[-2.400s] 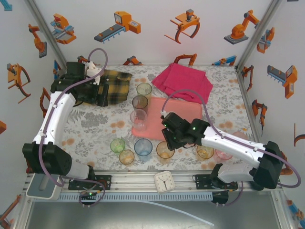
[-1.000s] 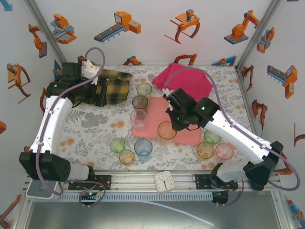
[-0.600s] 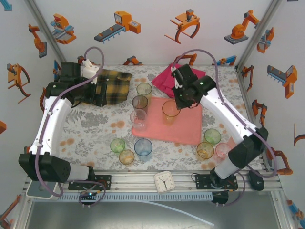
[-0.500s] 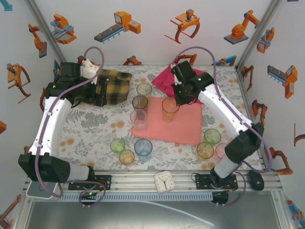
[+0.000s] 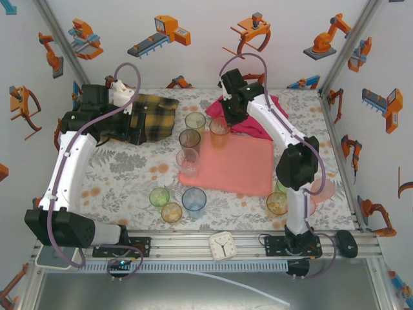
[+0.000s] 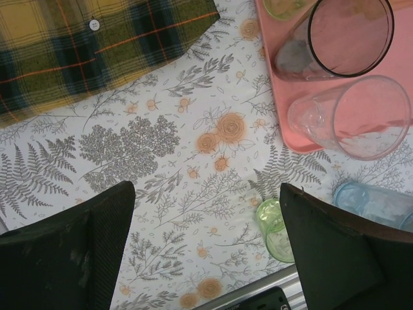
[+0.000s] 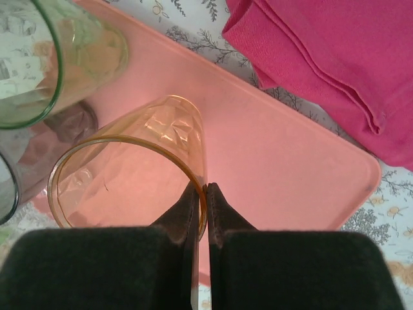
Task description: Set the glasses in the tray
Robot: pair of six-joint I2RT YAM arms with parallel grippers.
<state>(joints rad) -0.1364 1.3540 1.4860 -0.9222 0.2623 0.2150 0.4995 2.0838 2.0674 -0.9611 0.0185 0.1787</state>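
- Top view: the tray lies mid-frame on the flowered counter. Three glasses stand along its left edge: a green glass, a grey glass and a clear glass.
- The right jaws are pinched on the rim of an orange glass at the tray's upper left corner, just beside the green glass. It is not yet let go.
- Off the tray, lower left, wait a lime glass, an amber glass and a blue glass. At lower right a second amber glass stands with others partly hidden by the right arm. I judge the job under half done.
- The left jaws hang by the plaid cloth, upper left.
- Left wrist view: the left jaws stand wide apart at the bottom corners with nothing between them. The grey and clear glasses show on the tray, upper right.
- Right wrist view: the right jaws are closed on the orange glass's thin wall. The glass is see-through, faceted and narrower at the base, with its mouth toward the camera over bare tray. Whether its base touches the tray I cannot tell. A pink cloth lies upper right.
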